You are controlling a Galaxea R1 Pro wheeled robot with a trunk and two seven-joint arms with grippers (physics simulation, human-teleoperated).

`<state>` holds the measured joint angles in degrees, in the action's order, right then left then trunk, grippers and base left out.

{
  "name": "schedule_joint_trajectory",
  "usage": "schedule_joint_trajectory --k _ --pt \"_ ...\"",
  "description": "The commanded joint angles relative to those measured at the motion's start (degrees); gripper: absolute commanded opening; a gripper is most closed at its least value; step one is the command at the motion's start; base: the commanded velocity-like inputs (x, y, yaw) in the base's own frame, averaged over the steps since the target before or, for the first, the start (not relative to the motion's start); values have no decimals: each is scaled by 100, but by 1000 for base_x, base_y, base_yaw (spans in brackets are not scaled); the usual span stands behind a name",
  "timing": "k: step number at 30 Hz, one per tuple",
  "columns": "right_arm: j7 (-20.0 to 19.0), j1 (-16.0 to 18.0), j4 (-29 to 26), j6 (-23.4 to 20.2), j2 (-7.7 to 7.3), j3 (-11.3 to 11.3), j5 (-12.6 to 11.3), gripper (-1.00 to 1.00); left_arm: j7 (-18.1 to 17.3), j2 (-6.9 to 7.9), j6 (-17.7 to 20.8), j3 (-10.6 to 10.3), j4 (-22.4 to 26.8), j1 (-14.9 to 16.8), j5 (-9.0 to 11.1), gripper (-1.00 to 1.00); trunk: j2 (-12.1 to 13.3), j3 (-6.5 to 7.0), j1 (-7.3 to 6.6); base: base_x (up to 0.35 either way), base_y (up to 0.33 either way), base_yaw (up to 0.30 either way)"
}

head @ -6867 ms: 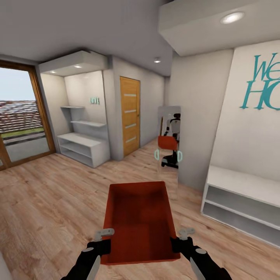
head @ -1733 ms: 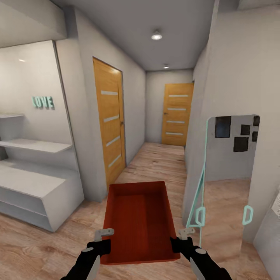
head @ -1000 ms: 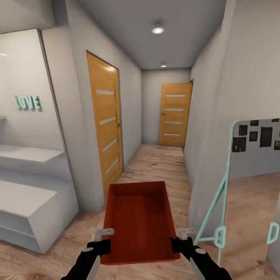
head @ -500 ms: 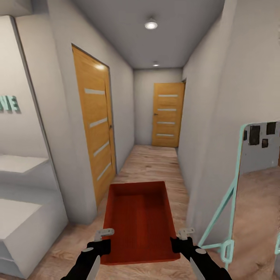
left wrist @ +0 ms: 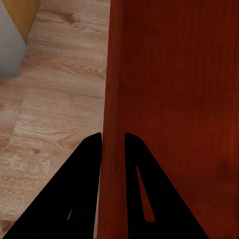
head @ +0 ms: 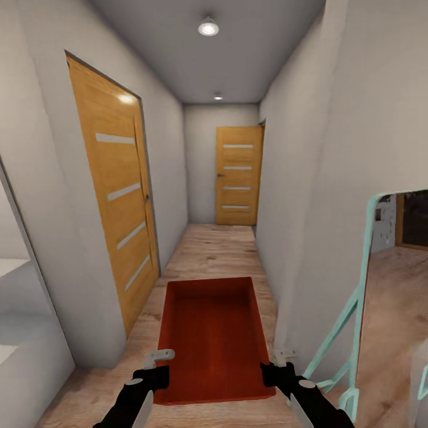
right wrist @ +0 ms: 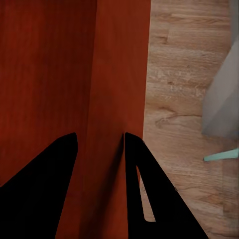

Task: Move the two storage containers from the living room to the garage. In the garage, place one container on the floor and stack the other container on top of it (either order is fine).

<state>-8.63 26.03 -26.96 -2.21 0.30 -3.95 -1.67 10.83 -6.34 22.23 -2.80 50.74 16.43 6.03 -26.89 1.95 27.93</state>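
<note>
I carry one orange-red open-top storage container (head: 212,339) level in front of me, above a light wood plank floor (head: 214,249). My left gripper (head: 157,368) is shut on the container's left wall (left wrist: 113,99), one finger inside and one outside. My right gripper (head: 278,367) is shut on the right wall (right wrist: 119,89) in the same way. The container is empty. The garage is out of view.
A narrow hallway runs ahead, with a wooden door (head: 117,190) on the left wall and another wooden door (head: 237,176) at the far end. A teal-framed standing mirror (head: 380,297) leans at the right. A white cabinet (head: 24,333) edges in at the left.
The view has advanced from the entrance area and turned into the hallway; the shelves and LOVE sign slid out on the left. The container and both grippers keep the same hold.
</note>
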Motion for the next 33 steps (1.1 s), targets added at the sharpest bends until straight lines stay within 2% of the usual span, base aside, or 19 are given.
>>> schedule_joint_trajectory --k 1,33 --pt "-279 -1 -2 -25 22 43 -52 -100 86 1 1 23 20 1 -163 -100 -4 -2 5 316 65 -13" --pt "-279 -1 -1 -25 22 43 -52 -100 86 1 1 24 23 1 -163 -100 -4 -2 5 316 82 -1"
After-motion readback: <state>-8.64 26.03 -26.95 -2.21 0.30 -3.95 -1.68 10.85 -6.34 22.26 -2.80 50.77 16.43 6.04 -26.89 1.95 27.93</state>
